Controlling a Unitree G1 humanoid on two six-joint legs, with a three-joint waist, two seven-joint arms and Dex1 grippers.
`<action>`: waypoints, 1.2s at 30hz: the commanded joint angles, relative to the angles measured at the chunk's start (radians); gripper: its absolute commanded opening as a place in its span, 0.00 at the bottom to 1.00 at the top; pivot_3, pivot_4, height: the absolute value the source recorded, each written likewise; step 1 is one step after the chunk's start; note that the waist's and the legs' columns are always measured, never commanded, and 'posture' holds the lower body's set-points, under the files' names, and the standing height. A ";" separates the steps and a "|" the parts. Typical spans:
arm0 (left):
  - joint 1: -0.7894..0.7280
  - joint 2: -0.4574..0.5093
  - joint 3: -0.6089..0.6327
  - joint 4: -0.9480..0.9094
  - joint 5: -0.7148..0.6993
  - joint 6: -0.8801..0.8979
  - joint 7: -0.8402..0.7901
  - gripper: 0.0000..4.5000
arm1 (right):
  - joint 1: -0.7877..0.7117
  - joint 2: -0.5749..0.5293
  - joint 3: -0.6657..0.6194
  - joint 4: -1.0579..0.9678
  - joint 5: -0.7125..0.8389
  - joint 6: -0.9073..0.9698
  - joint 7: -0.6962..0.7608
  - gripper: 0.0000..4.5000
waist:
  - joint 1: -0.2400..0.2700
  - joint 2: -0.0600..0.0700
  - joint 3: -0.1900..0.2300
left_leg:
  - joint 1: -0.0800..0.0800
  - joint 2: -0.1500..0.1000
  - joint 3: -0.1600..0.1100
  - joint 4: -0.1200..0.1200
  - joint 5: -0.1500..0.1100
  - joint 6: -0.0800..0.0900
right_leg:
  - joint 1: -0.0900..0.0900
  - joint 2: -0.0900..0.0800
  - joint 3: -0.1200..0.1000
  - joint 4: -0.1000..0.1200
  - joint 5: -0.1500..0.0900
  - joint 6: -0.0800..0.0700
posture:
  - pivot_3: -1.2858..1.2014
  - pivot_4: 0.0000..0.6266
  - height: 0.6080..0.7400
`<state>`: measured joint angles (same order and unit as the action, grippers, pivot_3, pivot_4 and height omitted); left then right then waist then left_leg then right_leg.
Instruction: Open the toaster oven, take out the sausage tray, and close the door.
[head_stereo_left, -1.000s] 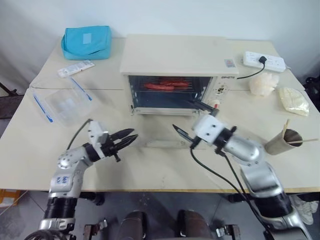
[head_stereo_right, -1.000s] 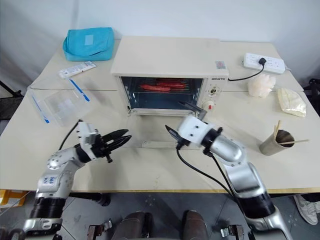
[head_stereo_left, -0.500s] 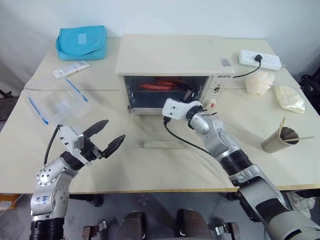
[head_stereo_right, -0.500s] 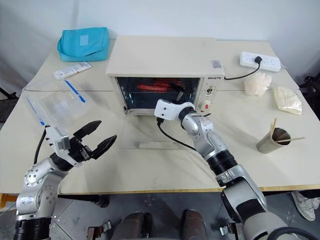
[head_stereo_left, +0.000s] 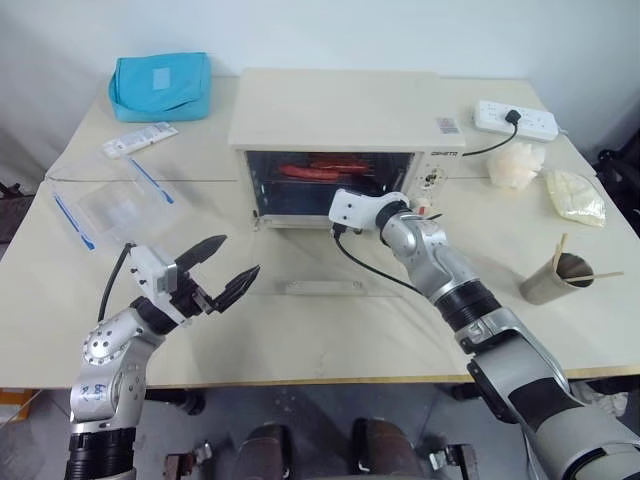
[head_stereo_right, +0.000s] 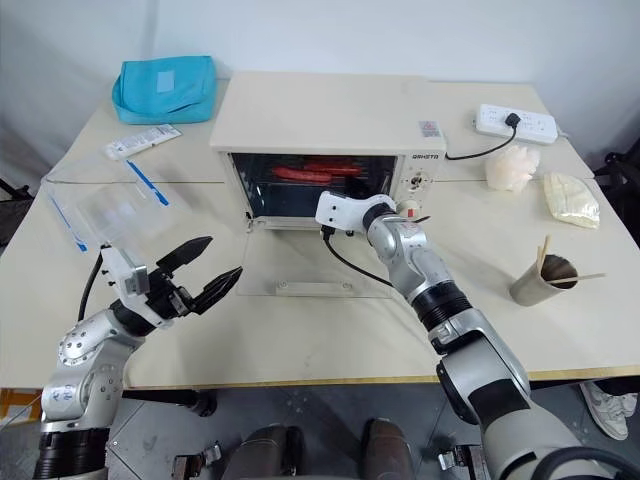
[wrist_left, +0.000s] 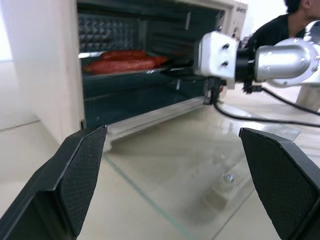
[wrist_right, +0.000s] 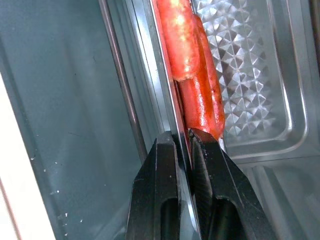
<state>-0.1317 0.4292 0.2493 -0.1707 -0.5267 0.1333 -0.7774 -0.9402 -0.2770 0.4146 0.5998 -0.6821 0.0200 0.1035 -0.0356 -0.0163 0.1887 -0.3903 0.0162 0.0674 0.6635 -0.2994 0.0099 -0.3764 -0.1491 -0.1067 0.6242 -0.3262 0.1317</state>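
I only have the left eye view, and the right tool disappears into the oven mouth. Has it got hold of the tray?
Observer: Yes. In the right wrist view the right tool is pinched shut on the thin rim of the sausage tray, one finger on each side.
Operator: Are the sausages in the way?
Observer: The sausages lie just past the fingertips, very close to one of them. I cannot tell whether they touch.
Operator: Anything nearby that I can't see?
Observer: The left wrist view shows a person in dark clothes in the background, beyond the right arm.
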 joint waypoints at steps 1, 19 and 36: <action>-0.038 0.003 -0.011 0.002 -0.020 0.012 -0.004 1.00 | -0.011 0.029 -0.003 0.004 0.018 -0.006 -0.015 0.02 | -0.006 0.000 0.000 | 0.000 0.000 0.000 0.000 0.000 0.000 | 0.000 0.000 0.000 0.000 0.000 0.000 | 0.52 0.24 1.00; -0.340 0.023 -0.023 0.239 0.000 0.003 -0.058 1.00 | 0.022 -0.021 0.006 -0.152 0.011 -0.088 0.050 0.01 | -0.020 0.000 0.000 | 0.000 0.000 0.000 -0.003 0.000 -0.001 | -0.001 0.001 -0.001 -0.001 0.000 0.000 | 0.52 0.24 1.00; -0.471 0.024 -0.028 0.392 0.016 0.005 -0.085 1.00 | 0.235 -0.104 0.000 -0.522 0.006 -0.085 0.251 0.01 | -0.021 0.000 0.000 | 0.001 0.000 0.002 -0.003 -0.001 -0.001 | -0.001 0.002 -0.001 -0.002 0.000 0.000 | 0.52 0.24 1.00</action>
<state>-0.5773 0.4469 0.2085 0.2161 -0.5088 0.1477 -0.8677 -0.7154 -0.3943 0.3988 0.1760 -0.6955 -0.0389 0.3373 -0.0570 -0.0165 0.1888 -0.3897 0.0166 0.0695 0.6606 -0.3000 0.0085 -0.3775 -0.1473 -0.1081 0.6225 -0.3263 0.1317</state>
